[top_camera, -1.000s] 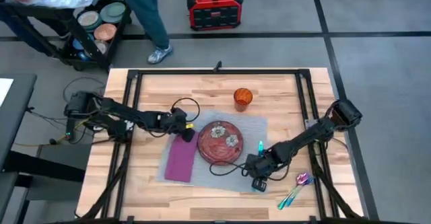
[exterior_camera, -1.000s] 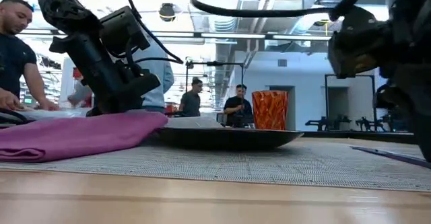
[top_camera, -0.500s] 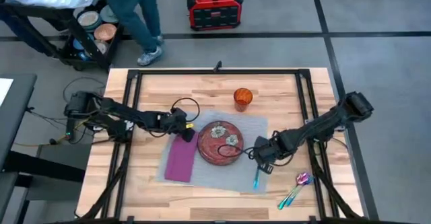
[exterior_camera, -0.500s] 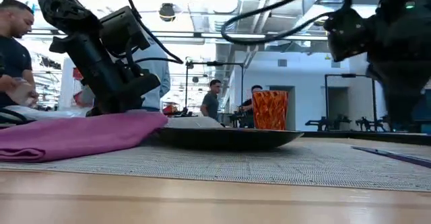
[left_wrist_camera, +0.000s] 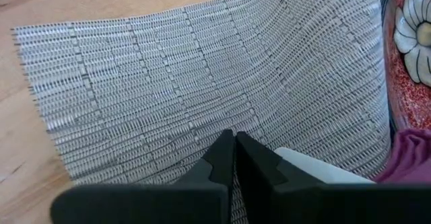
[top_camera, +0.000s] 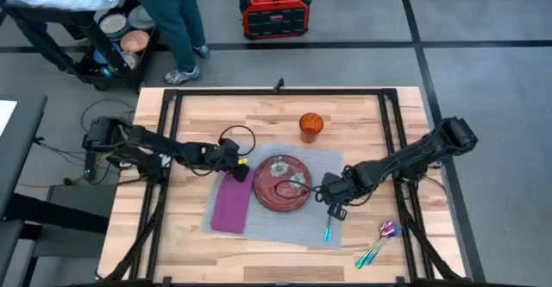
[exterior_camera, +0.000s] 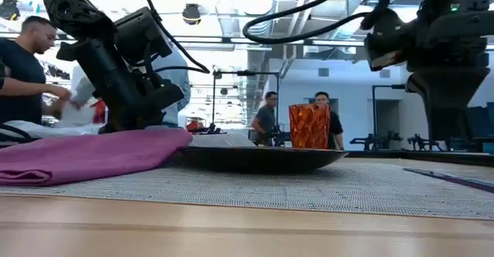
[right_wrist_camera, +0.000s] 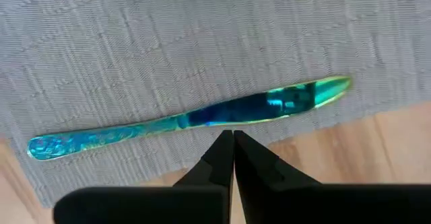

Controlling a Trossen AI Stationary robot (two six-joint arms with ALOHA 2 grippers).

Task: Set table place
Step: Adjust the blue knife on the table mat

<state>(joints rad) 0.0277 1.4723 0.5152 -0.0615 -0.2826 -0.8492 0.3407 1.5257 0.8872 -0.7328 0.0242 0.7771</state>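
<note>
The grey placemat [top_camera: 302,162] lies mid-table on the wooden table [top_camera: 362,110]. On it sit a red flowered plate [top_camera: 269,202] and a purple napkin [top_camera: 228,205], the napkin to the plate's left. A teal knife [right_wrist_camera: 195,120] lies flat on the placemat's near right part [top_camera: 329,228], its tip by the mat's edge. My right gripper [right_wrist_camera: 234,140] is shut and stands just on the right side of the knife [top_camera: 332,202]. My left gripper [left_wrist_camera: 234,143] is shut over the placemat's far left part [top_camera: 237,168], beside the napkin's far end. My left gripper points its shut fingertips [left_wrist_camera: 222,150] down at the placemat's weave [left_wrist_camera: 202,96]. I cannot tell whether they touch it.
An orange patterned cup [top_camera: 310,125] stands beyond the placemat's far edge. Two more pieces of iridescent cutlery [top_camera: 378,242] lie on the wood at the near right. A black cable loop [top_camera: 278,186] hangs over the plate. People stand beyond the table's far left corner.
My right gripper has swung from the placemat's near right corner toward the far edge and the plate. The knife, which stuck out from it toward the far edge a few seconds ago, now lies flat on the placemat's near right part. The left arm has kept still.
</note>
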